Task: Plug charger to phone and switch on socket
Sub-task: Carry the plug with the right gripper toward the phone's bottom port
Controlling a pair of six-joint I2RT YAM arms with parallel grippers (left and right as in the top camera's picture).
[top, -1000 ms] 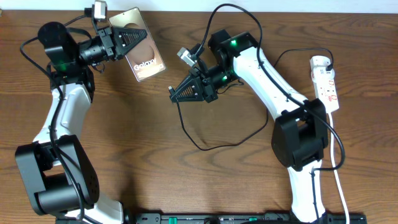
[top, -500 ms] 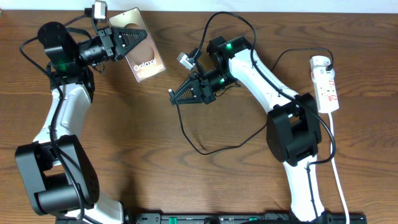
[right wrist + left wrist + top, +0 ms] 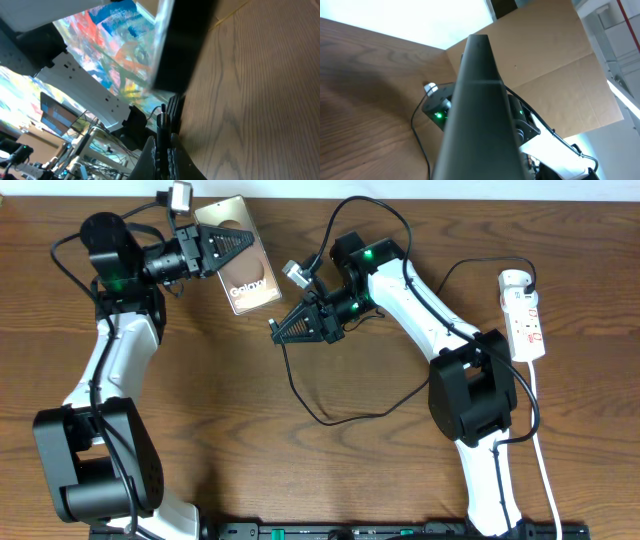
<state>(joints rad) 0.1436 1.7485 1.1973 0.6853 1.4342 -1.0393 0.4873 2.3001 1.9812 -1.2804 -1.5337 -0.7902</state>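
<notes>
Left tool [image 3: 236, 242] pinches the phone [image 3: 250, 280] at eleven o'clock; right tool [image 3: 282, 331] pinches the charger [image 3: 322, 416] tip. Misaligned, we might jab the phone's edge and knock it loose.

A dark brown wood-grain tabletop [image 3: 230, 440] fills the overhead view. A brown cardboard panel [image 3: 555, 60] rises at its edge. A brightly coloured painted surface [image 3: 112, 35] shows beyond.

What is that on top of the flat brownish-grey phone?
The left gripper, shut on the flat brownish-grey phone; its black triangular fingers hide part of the large round mark. The white Galaxy label shows.
</notes>
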